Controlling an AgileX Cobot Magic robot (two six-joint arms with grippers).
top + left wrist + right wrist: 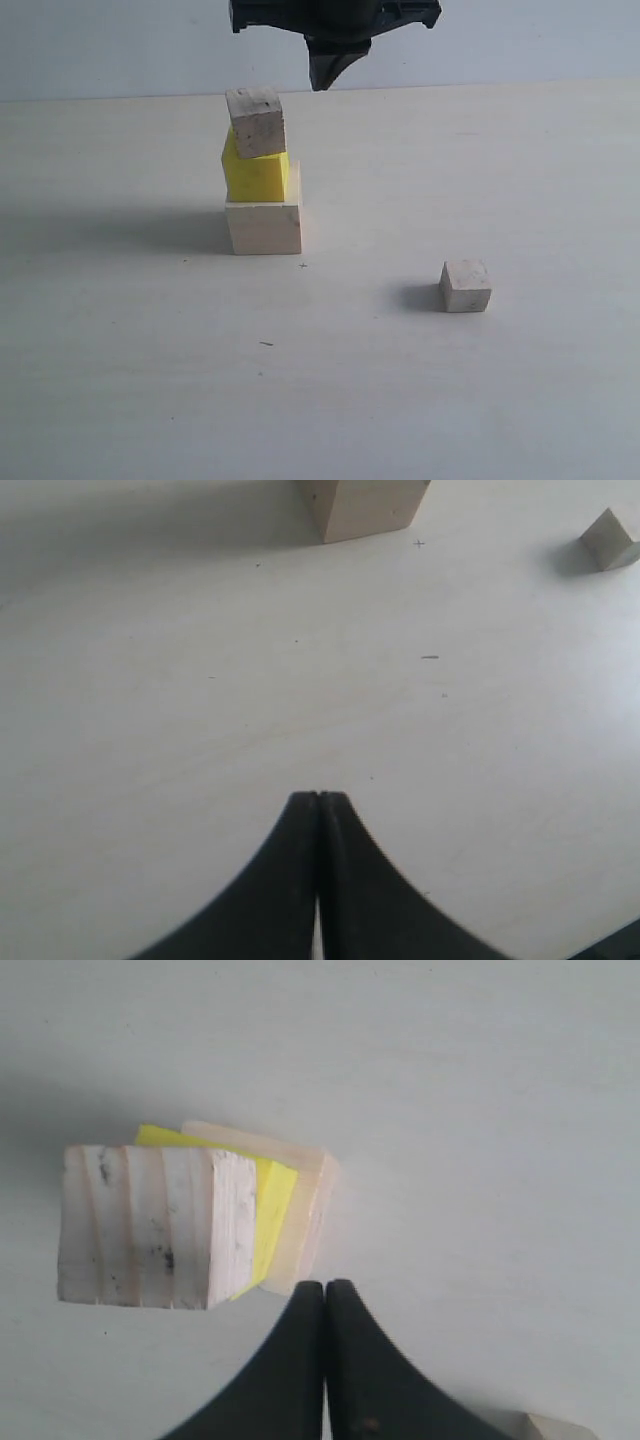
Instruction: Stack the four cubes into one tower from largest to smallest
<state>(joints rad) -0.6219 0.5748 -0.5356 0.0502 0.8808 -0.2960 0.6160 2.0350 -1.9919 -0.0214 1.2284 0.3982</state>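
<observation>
Leftmost, the table (110, 380) is lying bare and wide, with only a soft shadow falling across it beside the tower (260, 180). The tower is standing left of centre, three cubes high. The large cube (263, 228) is sitting flat on the table at the base. The yellow cube (255, 178) is resting on it, pushed toward its left side, so that a strip of wood is showing bare along the large cube's right edge. The top cube (256, 122) is sitting on the yellow one, turned slightly out of line with it. From above, in the right wrist view, the top cube (160, 1225) is covering most of the stack, leaving a yellow strip (275, 1210) and a pale wood strip (312, 1210) showing along one side.

The right gripper (330, 78) is hanging above the tower and just to its right, apart from the top cube, its fingers (300, 1360) pressing together on nothing. Open table is lying all around the tower's base.

Further right and nearer the camera, the loose cube (466, 286) is sitting alone on the table, well apart from the tower, with free room on every side.

The left gripper (318, 800) is showing only in its own wrist view, jaws meeting with nothing between them, hovering over bare table well short of the large cube (365, 505) and the loose cube (610, 540).
</observation>
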